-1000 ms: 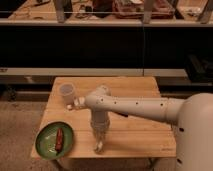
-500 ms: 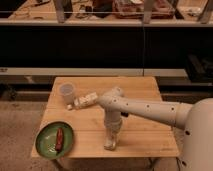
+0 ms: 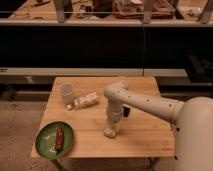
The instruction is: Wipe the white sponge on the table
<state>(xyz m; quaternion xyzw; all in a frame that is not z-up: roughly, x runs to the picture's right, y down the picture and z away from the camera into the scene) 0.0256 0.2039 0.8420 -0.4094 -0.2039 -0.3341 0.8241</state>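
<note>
Table (image 3: 145, 137) carries cup (image 3: 66, 93), pack (image 3: 86, 100) and green plate (image 3: 44, 146) leftward; front-centre, end effector (image 3: 110, 128) clenches white sponge (image 3: 108, 133).

Gripper (image 3: 110, 129), closed on white sponge (image 3: 108, 134), set down on table (image 3: 150, 142) right of cup (image 3: 66, 92), toward front edge. Passage just right of cup blocked by pack (image 3: 86, 100) and cube (image 3: 69, 106). Front of cup taken by plate (image 3: 45, 145). Far right of cup, front boards open, crossed behind by arm (image 3: 145, 102).
</note>
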